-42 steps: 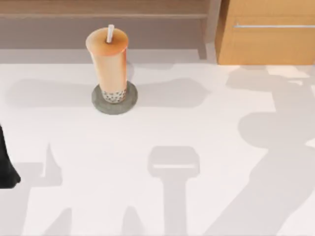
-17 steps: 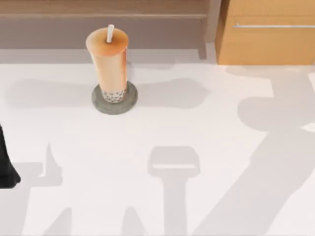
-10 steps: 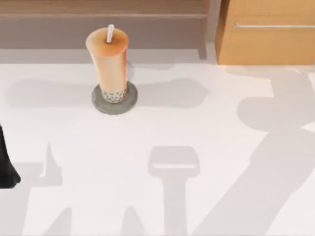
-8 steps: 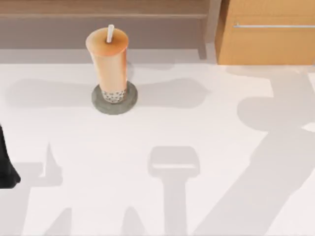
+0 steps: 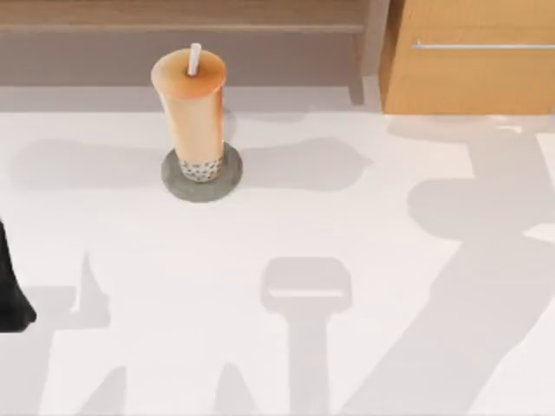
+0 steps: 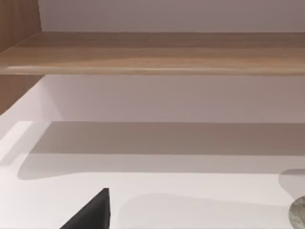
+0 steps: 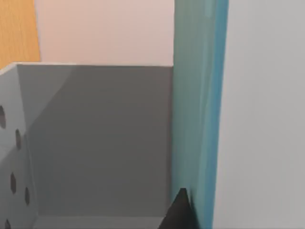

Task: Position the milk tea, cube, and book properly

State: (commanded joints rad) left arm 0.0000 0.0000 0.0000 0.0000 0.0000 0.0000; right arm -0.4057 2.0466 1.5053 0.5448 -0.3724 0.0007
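Observation:
The milk tea (image 5: pixel 192 113), a tall peach-orange cup with a white straw, stands upright on a flat grey round disc (image 5: pixel 201 176) at the table's back left. A book (image 7: pixel 198 119) with a teal spine stands upright right in front of the right wrist camera. One dark fingertip (image 7: pixel 181 210) of my right gripper lies against that spine; the other finger is hidden behind the book. My left arm (image 5: pixel 10 290) rests at the table's left edge, and one of its dark fingertips (image 6: pixel 90 217) hangs over the white table. The cube is out of view.
A wooden cabinet (image 5: pixel 473 56) with a handle stands at the back right. A low wooden shelf (image 5: pixel 182 17) runs along the back. Beside the book is a grey open box (image 7: pixel 95 143) with holes in one wall. Arm shadows lie across the white table (image 5: pixel 347 217).
The right arm's shadow on the table's right side has crept leftward. The milk tea, the disc and my left arm have not moved.

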